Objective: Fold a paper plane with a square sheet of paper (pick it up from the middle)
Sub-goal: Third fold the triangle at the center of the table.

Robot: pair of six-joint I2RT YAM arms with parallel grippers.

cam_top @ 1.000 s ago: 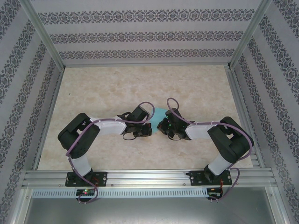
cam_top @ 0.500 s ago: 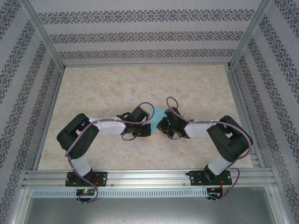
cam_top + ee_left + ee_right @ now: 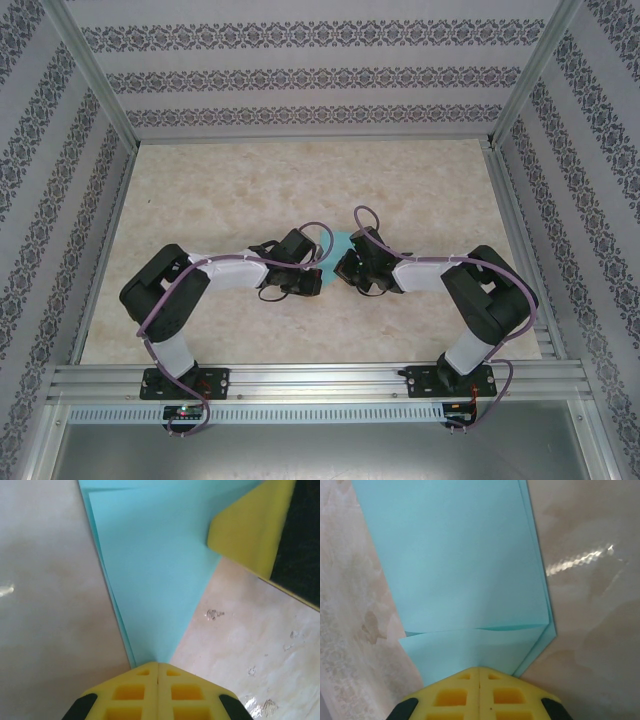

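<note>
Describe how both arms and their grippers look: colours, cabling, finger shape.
The left arm and right arm have black joint housings, a white forearm cover and a purple cable looping alongside. The left gripper and right gripper carry yellow fingers moulded with rectangular pockets, black at the outer edges.

sheet of paper [image 3: 341, 243], thin plain teal-blue, partly folded into stacked layers, lying flat at mid-scene, narrowing to a sharp point in the left wrist view, flap edge crossing it in the right wrist view

Paper [image 3: 341, 243] mostly hidden from above, cropped in both wrist views
</note>
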